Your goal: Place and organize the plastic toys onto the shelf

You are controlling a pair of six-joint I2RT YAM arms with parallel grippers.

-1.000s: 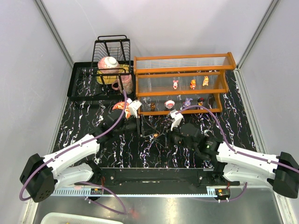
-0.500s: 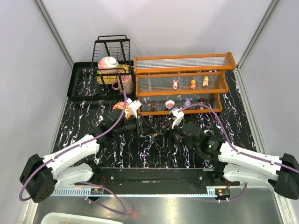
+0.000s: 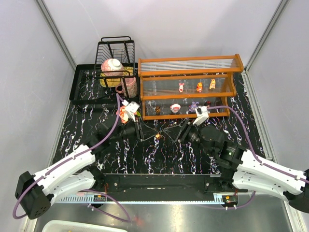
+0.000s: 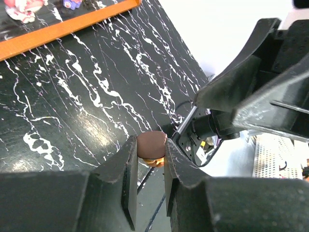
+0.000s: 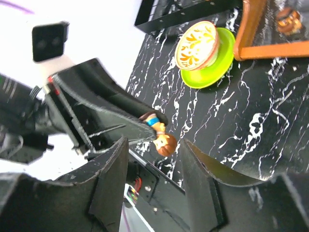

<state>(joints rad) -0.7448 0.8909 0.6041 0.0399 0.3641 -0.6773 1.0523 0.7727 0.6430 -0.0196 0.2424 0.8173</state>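
L tool (image 4: 148,153) clamps toy (image 4: 151,144) above bench (image 3: 159,154), btw the arms. R tool (image 5: 153,147) open, jaws short of toy, not touching. Risk: L releases before R closes, so toy drops & rolls. Shelf (image 3: 188,79): 3 toys (image 3: 199,87) mid tier, approx 4 on lower.

A patterned bowl (image 5: 197,42) sits on a green plate (image 5: 220,69).
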